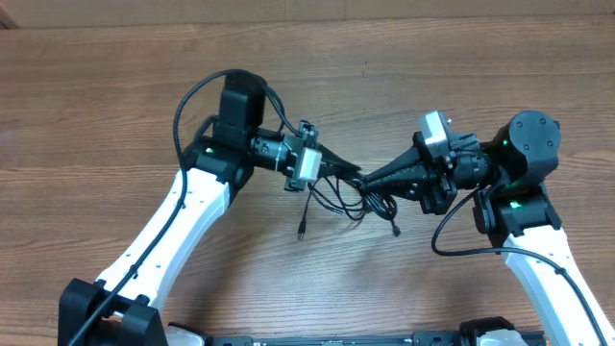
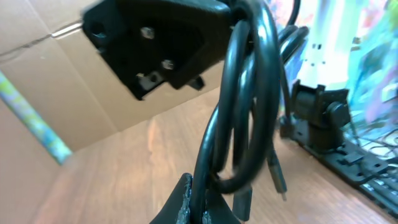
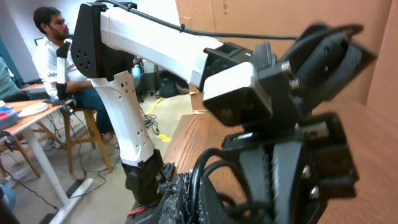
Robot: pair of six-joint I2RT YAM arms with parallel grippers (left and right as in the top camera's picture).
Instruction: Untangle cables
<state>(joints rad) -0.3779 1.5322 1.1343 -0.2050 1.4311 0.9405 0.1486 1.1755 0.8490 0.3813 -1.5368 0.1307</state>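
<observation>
The cables (image 1: 354, 197) are a small black bunch held up over the wooden table (image 1: 115, 86) between the two arms. My left gripper (image 1: 346, 172) reaches in from the left, my right gripper (image 1: 369, 180) from the right, tips nearly meeting. In the left wrist view my left gripper (image 2: 200, 211) is shut on one strand, and the cables (image 2: 249, 106) loop above it with a small plug (image 2: 278, 177) dangling. Seen from the right wrist, my right gripper (image 3: 193, 205) is shut on a looping cable (image 3: 200, 168). Two loose ends (image 1: 302, 231) hang toward the table.
The left arm's white link (image 3: 155, 37) and black wrist block (image 3: 292, 155) fill the right wrist view. A person (image 3: 53, 37) sits at a desk beyond the table's edge. Cardboard (image 2: 56, 74) stands behind the table. Thick arm cables (image 1: 192, 106) run by each arm.
</observation>
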